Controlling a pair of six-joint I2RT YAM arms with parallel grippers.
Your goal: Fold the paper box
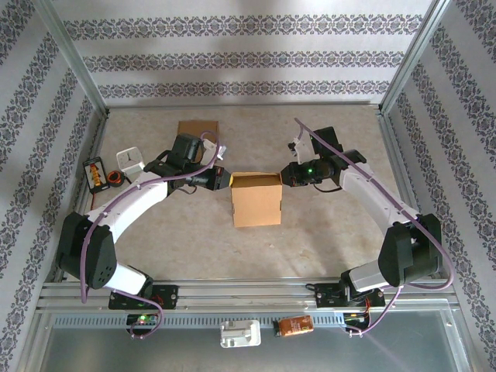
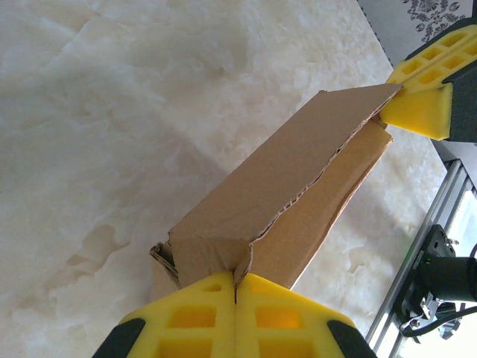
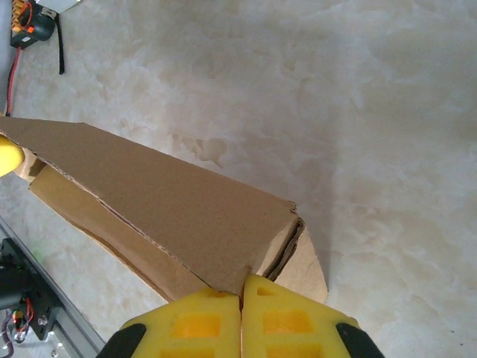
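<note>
The pale marbled desk (image 1: 325,232) sits inside walls (image 1: 232,54) papered in patterned stripes, with a metal frame (image 1: 248,106) around it. A brown cardboard box (image 1: 256,203) is held up over the middle of the desk, its top flaps partly raised and ragged at the edges. The left claw (image 1: 225,178) is pinched tight on the box's upper left corner and the right claw (image 1: 284,175) on its upper right. Bare desk lies in front of the box. A flat cardboard piece (image 1: 198,129) lies near the back edge.

Brown paper box (image 1: 256,199), yellow fingertips (image 2: 190,321)
</note>
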